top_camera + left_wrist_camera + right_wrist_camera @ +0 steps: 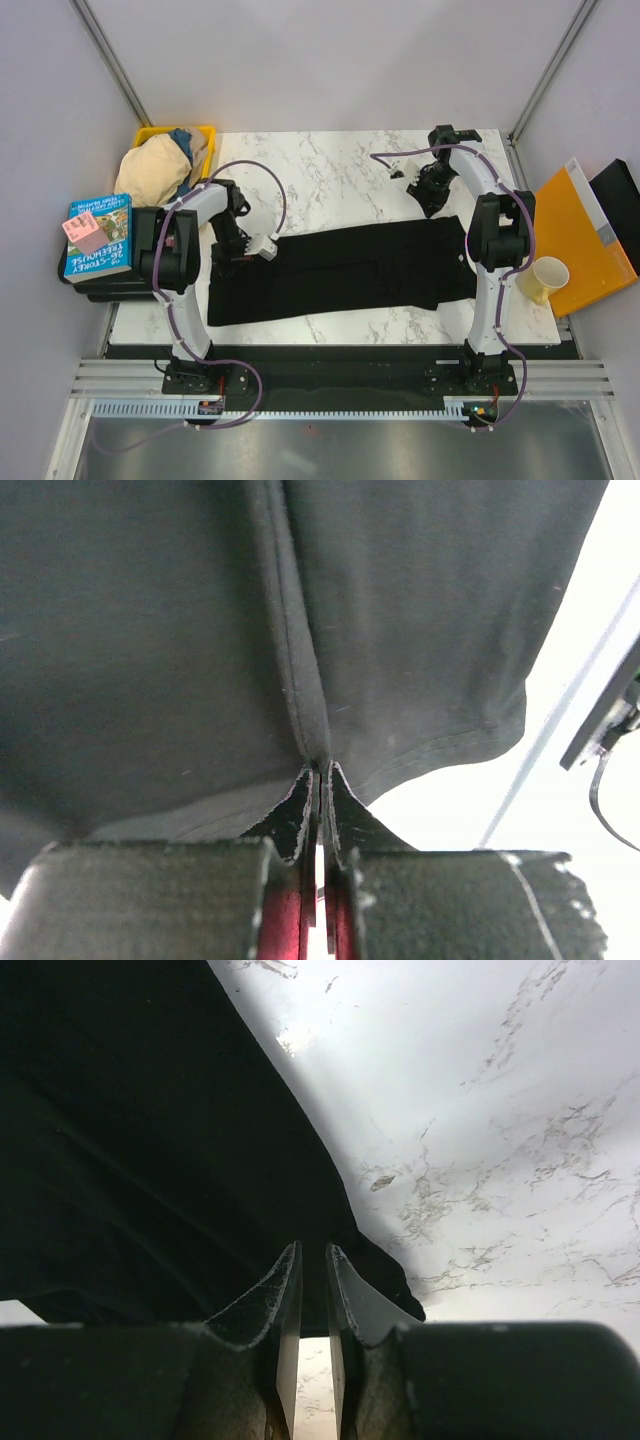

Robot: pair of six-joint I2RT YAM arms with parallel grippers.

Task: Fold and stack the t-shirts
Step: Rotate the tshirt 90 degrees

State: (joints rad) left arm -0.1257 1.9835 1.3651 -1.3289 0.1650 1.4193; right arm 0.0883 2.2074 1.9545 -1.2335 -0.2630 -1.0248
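Marble bench (330, 170) carries the black t-shirt (340, 265) laid long between the arms, left hand (320, 775) pinching its left edge, right hand (312, 1250) nearly closed at the far right corner, grip unclear; a fold looks about to start, needing both ends lifted together.

Black t-shirt (340, 270) on marble table (330, 170)

white marble-veined tabletop (340, 170), closed in by plain pale grey walls (330, 60) and slanting metal corner posts (106, 60). ribbed aluminium rails (340, 378) run along the near edge, with a brushed steel sheet (330, 450) below. soft, even light.
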